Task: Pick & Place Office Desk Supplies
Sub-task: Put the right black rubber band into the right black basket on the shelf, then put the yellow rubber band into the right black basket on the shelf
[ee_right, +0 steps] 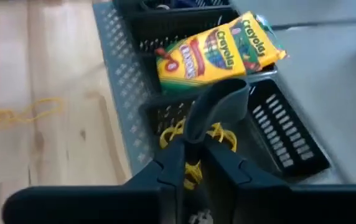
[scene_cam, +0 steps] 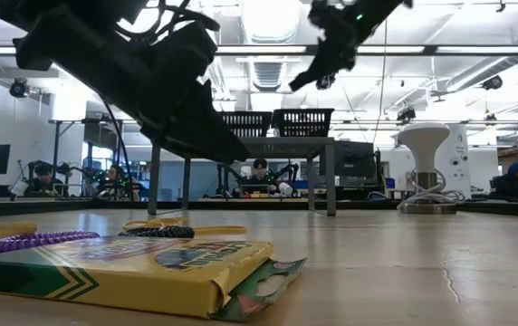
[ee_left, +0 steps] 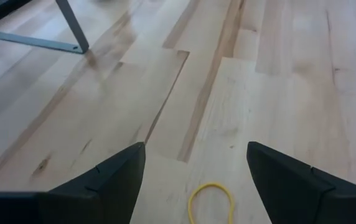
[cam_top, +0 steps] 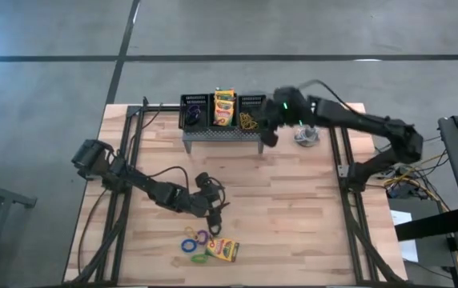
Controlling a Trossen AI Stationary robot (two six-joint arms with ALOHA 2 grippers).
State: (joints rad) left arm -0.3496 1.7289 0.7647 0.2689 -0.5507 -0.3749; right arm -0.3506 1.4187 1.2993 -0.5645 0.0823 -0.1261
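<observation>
Right gripper (cam_top: 269, 134) nearly closed, dark strap between fingertips — hangs just in front of right mesh bin (cam_top: 251, 110) holding yellow loops (ee_right: 193, 168). Middle mesh bin (cam_top: 224, 122) holds Crayola crayon boxes (cam_top: 224, 106), long axis front-to-back across stand, sticking out past bin's far rim. Left mesh bin (cam_top: 194, 111) holds dark loop. Left gripper (cam_top: 214, 213) spread wide, empty, low over table above yellow loop (ee_left: 211, 202). Another crayon box (cam_top: 222, 250) flat near front edge, long axis roughly left-right, beside purple, blue, green loops (cam_top: 194, 242).
</observation>
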